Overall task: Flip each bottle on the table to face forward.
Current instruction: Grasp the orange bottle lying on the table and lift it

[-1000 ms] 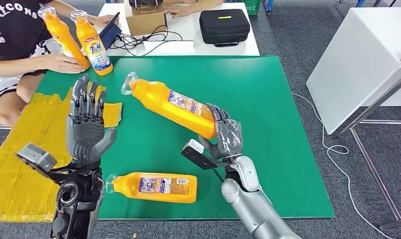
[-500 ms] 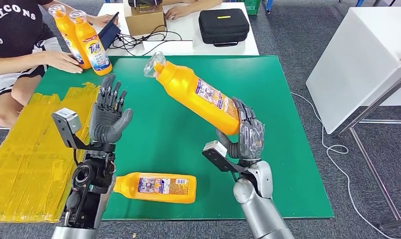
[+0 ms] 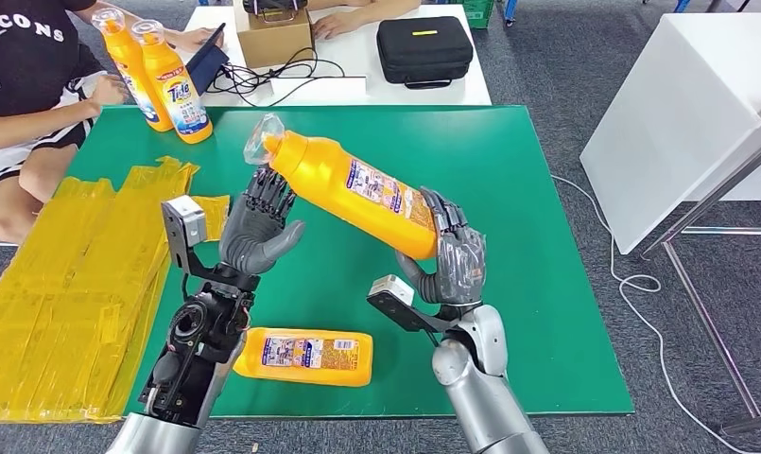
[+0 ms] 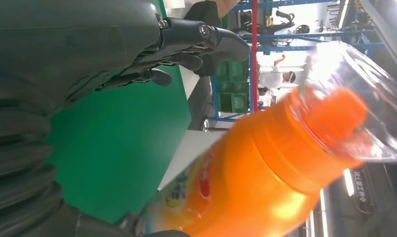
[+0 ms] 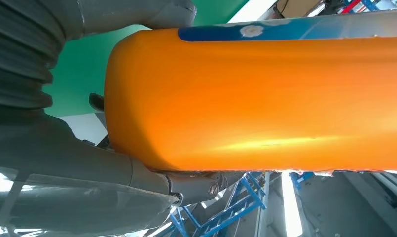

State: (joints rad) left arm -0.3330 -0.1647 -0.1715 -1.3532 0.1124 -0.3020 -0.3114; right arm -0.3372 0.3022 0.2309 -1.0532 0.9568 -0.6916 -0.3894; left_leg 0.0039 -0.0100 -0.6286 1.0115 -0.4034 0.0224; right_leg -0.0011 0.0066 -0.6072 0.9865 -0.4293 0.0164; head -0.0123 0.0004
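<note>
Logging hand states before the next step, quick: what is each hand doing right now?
Left hand: open, fingers apart, holding nothing, just under the neck of the raised bottle.
Right hand: grips that bottle's base end.

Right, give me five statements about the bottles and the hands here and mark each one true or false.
1. The right hand grips the base end of an orange bottle held tilted above the green table. True.
2. The left hand is wrapped around the lifted bottle's neck. False: it is open beside the neck, fingers apart, holding nothing.
3. A second orange bottle lies on its side near the table's front edge. True.
4. Two bottles stand upright at the far left corner, next to a person. True.
5. The black case sits on the green table. False: it rests on the white table behind.
</note>
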